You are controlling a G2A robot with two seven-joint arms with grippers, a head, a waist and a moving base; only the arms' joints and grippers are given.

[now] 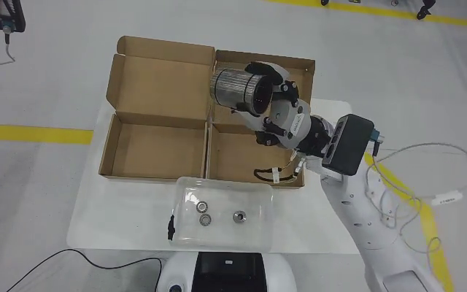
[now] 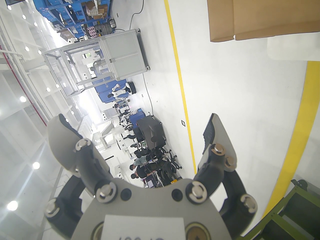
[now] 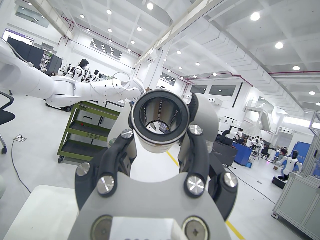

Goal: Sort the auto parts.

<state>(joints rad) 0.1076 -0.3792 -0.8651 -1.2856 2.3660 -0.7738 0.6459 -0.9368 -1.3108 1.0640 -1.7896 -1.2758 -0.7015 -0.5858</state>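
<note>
My right gripper (image 1: 264,89) is shut on a ribbed metal cylinder sleeve (image 1: 235,90) and holds it in the air above the back of the right cardboard box (image 1: 233,157). In the right wrist view the sleeve (image 3: 160,128) faces the camera end-on, hollow, clamped between the fingers (image 3: 200,111) of that gripper (image 3: 161,116). Beside it stands the left cardboard box (image 1: 157,150) with a bare floor. A clear plastic tray (image 1: 182,186) in front holds two small rings (image 1: 204,212) and a small nut-like part (image 1: 238,216). My left gripper (image 2: 137,123) is open, holding nothing, off the table's side.
Both boxes have lids (image 1: 164,80) folded back and nearly flat at the rear. A box flap (image 2: 262,6) and the white table's corner (image 2: 287,48) appear beyond my left gripper. A loose cable (image 1: 273,174) from the right arm hangs over the right box's front wall.
</note>
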